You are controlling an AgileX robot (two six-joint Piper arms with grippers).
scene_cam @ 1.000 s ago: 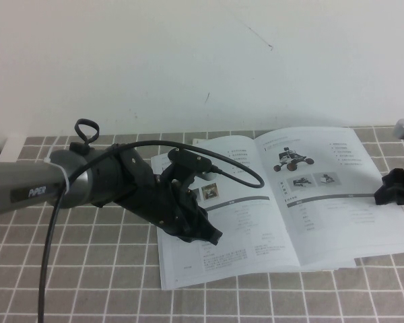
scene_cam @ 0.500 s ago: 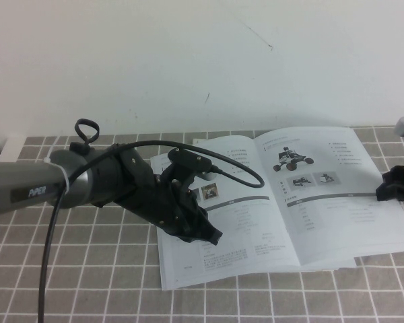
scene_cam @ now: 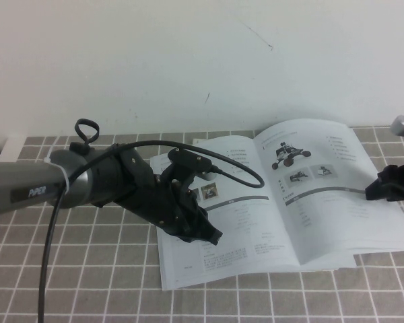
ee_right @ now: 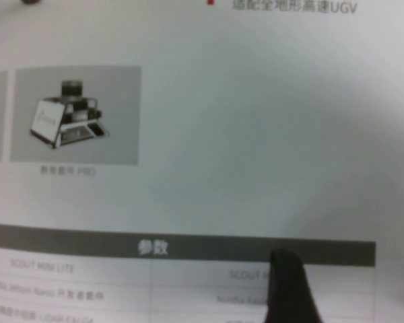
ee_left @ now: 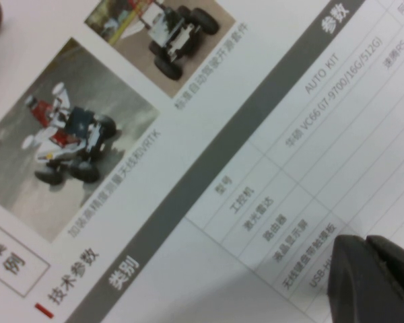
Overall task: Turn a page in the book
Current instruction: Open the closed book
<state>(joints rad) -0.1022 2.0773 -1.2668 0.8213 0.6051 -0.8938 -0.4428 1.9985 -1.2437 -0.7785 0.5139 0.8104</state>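
book (scene_cam: 269, 202) open on table, spine runs away from me. my right gripper (scene_cam: 380, 190) nearest, jaws spread, at page (scene_cam: 337, 195) outer edge; spine lies leftward. left gripper (scene_cam: 200, 232) presses left sheet, jaws: can't tell.

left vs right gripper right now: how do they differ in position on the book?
The left gripper rests on the book's left-hand sheet, pinning it flat; the right gripper sits at the outer edge of the page, which bows upward. The left arm reaches well over the book; the right only meets its edge. Both are black.
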